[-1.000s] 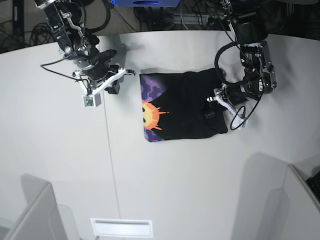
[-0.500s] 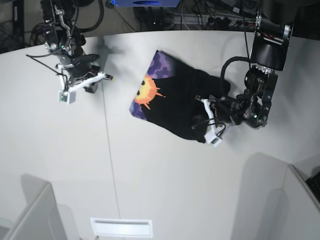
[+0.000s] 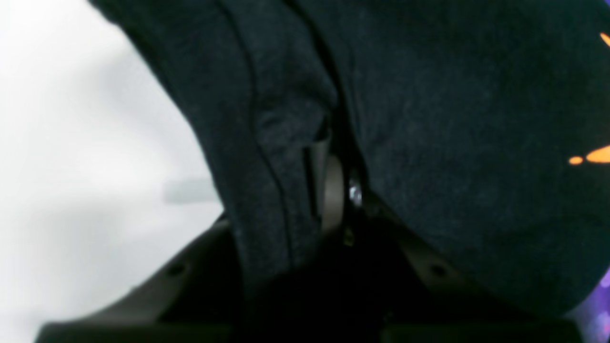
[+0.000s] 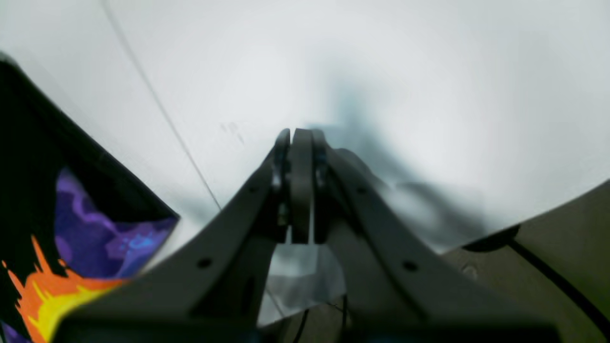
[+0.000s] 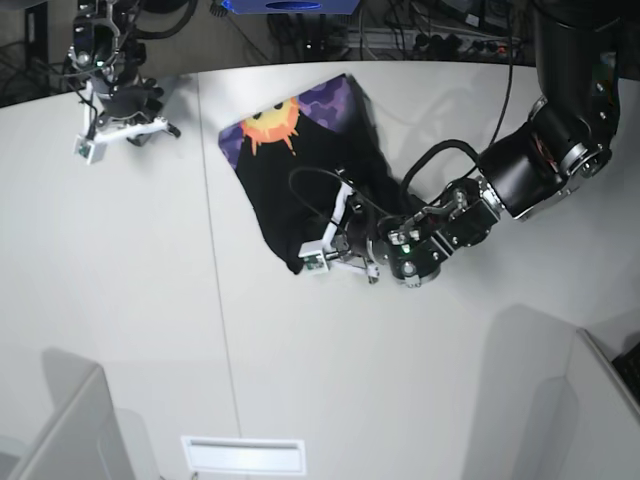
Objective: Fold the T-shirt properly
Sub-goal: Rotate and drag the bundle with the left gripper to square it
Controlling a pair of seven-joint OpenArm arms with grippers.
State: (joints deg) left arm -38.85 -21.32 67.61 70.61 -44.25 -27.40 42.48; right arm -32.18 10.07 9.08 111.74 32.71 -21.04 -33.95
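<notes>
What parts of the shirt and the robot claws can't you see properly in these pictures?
- Left claw: in the left wrist view, black T-shirt cloth drapes over it, hiding its tips.
- T-shirt's folded layers: in the base view the black cloth shows no clear creases, and the left arm covers its lower edge.
- Sun print: cut off by the edges in both wrist views.
- Right claw: tiny in the base view.

No legible text, labels, brand marks or numbers in any view. The only graphic is the T-shirt [image 5: 300, 170] print: an orange-yellow sun on purple, with no lettering. The blue object [image 5: 290, 5] at the far edge of the table [image 5: 300, 350] shows no readable marking.
</notes>
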